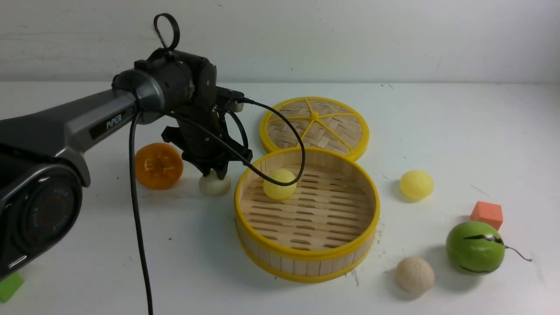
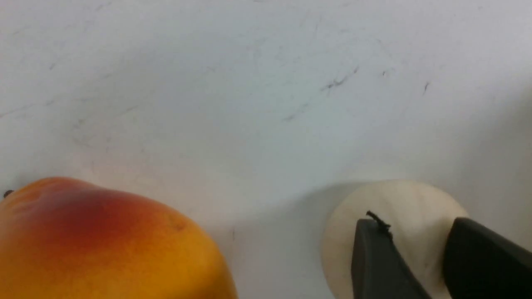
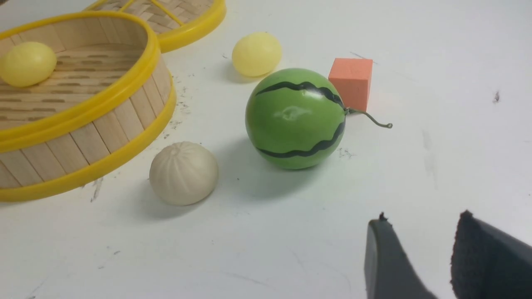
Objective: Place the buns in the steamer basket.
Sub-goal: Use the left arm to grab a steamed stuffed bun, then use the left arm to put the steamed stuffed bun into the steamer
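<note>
Left wrist view: my left pincer (image 2: 415, 236) hangs parted right over the off-white bun (image 2: 395, 199).
I judge it grips nothing yet; the bun sits on the table (image 1: 175, 245) just left of the basket (image 1: 306, 256), straight below the tips.

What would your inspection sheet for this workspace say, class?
Surface: white table, scuffed.
Job's things: basket holds one yellow bun; second yellow bun, white bun and beige bun lie outside.
Clutter: lid, orange, melon, cube, green block.
Grippers: left gripper open over white bun; right gripper open, empty.
Cables: black cable hangs from left arm.
Surroundings: white wall.
</note>
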`<control>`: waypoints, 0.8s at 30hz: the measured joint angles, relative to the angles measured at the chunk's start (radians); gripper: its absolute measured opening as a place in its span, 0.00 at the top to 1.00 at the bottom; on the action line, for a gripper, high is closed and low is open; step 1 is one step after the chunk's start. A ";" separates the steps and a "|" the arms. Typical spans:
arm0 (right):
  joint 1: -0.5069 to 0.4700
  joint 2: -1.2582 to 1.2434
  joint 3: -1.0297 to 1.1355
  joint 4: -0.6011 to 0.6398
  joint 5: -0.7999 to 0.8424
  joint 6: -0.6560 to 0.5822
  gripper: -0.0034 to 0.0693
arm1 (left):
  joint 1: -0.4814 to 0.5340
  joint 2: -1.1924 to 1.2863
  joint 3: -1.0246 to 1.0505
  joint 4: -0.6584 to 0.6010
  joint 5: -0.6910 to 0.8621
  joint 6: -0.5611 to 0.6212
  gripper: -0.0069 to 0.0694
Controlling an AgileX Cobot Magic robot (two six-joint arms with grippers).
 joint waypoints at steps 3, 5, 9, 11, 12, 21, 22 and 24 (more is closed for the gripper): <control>0.000 0.000 0.000 0.000 0.000 0.000 0.62 | 0.000 0.000 0.000 0.000 0.016 0.000 0.70; 0.000 0.000 0.000 0.000 0.000 0.000 0.62 | 0.000 0.000 0.000 0.000 0.025 0.000 0.81; 0.000 0.000 0.000 0.000 0.000 0.000 0.62 | 0.000 -0.002 -0.003 0.013 0.044 0.000 0.92; 0.000 0.000 0.000 0.000 0.000 0.000 0.62 | 0.000 -0.021 -0.015 0.018 0.084 0.000 0.93; 0.000 0.000 0.000 0.000 0.000 0.000 0.62 | 0.000 -0.024 -0.015 0.018 0.088 0.000 0.93; 0.000 0.000 0.000 0.000 0.000 0.000 0.62 | -0.127 -0.280 -0.018 0.001 0.256 -0.031 0.93; 0.000 0.000 0.000 0.000 0.000 0.000 0.62 | -0.149 -0.289 -0.018 -0.002 0.263 -0.031 0.93; 0.000 0.000 0.000 0.000 0.000 0.000 0.62 | -0.222 -0.294 -0.017 -0.005 0.274 -0.031 0.93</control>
